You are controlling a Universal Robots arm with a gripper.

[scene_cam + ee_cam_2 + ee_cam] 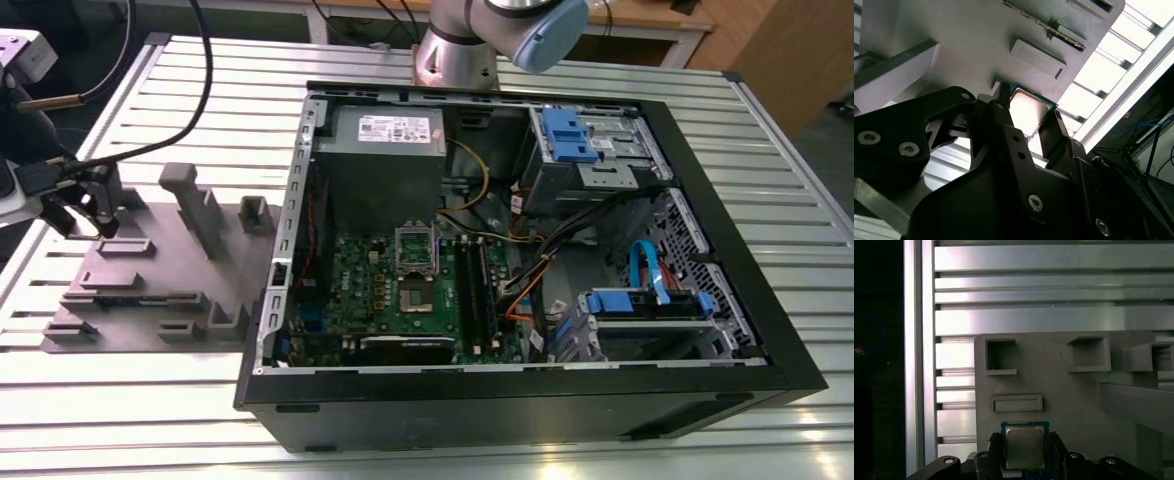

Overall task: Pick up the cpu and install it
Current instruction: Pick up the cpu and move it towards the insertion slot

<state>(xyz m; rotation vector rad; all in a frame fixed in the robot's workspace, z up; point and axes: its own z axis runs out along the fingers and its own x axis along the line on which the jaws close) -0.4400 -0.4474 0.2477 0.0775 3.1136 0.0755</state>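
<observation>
Gripper [83,230] hangs low over the grey plastic tray [160,270], its black fingers [995,449] set down on either side of the cpu [1025,445] and pressed against its two opposite edges, so the jaws are clamped on the chip. In both wrist views the cpu [1029,110] sits squarely between the fingertips, silvery top facing up, with a thin green rim showing along its far edge. It is raised off the tray.

Just beyond the fingertips lies a shallow rectangular frame [1016,403] moulded into the tray, and farther on from the gripper stand two square pockets [1000,356].

The tray lies on a slatted aluminium table [134,400]. Well apart from the gripper, toward the exterior view's right, an open computer case [534,400] lies on its side with the green motherboard [387,300] exposed; its metal-framed socket [418,297] stands open near the board's middle.
</observation>
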